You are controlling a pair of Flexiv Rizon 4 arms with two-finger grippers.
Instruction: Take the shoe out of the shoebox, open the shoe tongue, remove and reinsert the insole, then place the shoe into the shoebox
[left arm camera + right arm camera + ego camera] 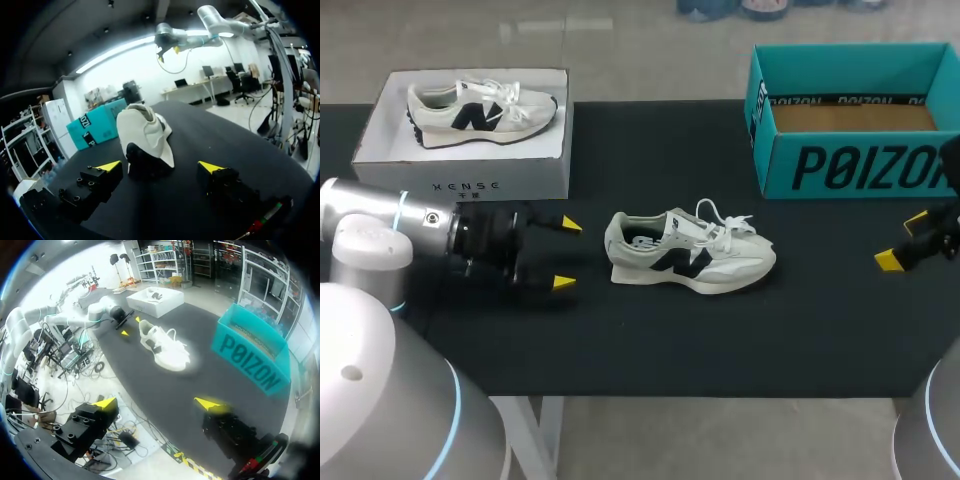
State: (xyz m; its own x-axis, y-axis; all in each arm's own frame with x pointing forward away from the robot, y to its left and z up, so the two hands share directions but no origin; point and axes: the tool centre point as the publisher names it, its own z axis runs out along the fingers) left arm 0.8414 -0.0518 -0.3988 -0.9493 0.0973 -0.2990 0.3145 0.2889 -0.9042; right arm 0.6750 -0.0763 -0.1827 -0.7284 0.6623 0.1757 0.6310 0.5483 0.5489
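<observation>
Silver arm (365,212), blue rings (402,208), yellow-tipped left claw (566,254)

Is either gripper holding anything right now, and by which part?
Nothing is held. The left gripper is open behind the heel of the shoe, not touching it. The right gripper is open too, well away from the shoe.

There were two shoes, a loose shoe (690,252) and a boxed shoe (480,110); two boxes, a white box (460,180) and a teal shoebox (850,165); two grippers, left gripper (567,254) and right gripper (903,240).
</observation>
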